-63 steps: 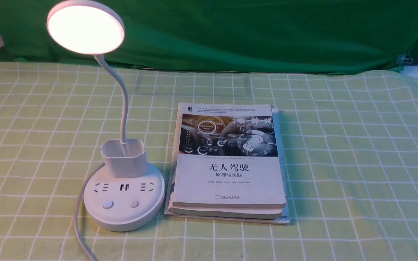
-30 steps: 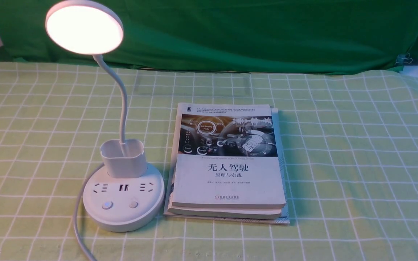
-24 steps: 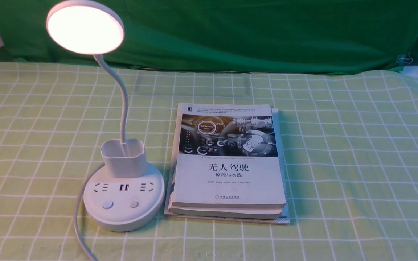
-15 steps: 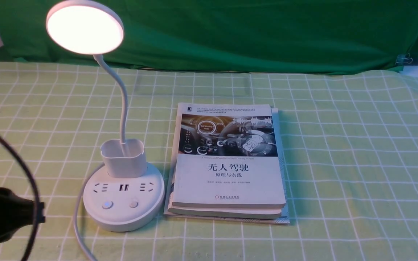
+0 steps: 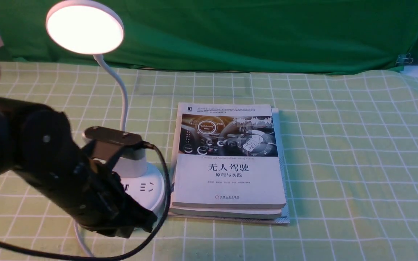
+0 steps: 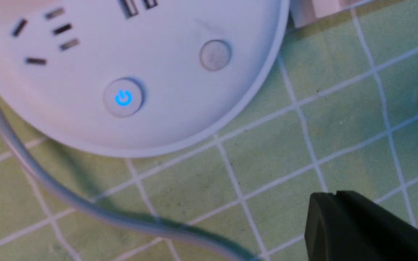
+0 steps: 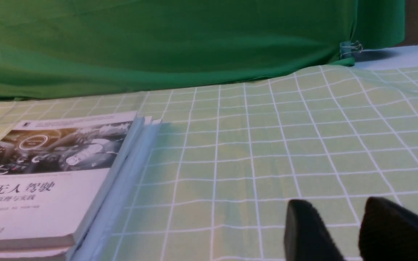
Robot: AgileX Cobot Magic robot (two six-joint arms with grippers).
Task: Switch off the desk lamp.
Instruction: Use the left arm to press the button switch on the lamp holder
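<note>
Desk lamp (image 5: 85,28), lit, stands toward the worktop's (image 5: 339,163) near-left corner. Left gripper (image 5: 140,219), seemingly closed, hovers just off the base (image 6: 180,119) near rim. Better to centre over the blue-glowing button (image 6: 123,98) and press straight down, avoiding the plain button (image 6: 215,55). Right gripper (image 7: 339,210) rests open, right of the book (image 5: 230,174).

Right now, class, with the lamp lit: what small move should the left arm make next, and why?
Probably shift the left tool over the blue-lit power button. The desk lamp is on, and the left wrist view shows the tool above bare cloth, beside the base, touching neither button.
</note>
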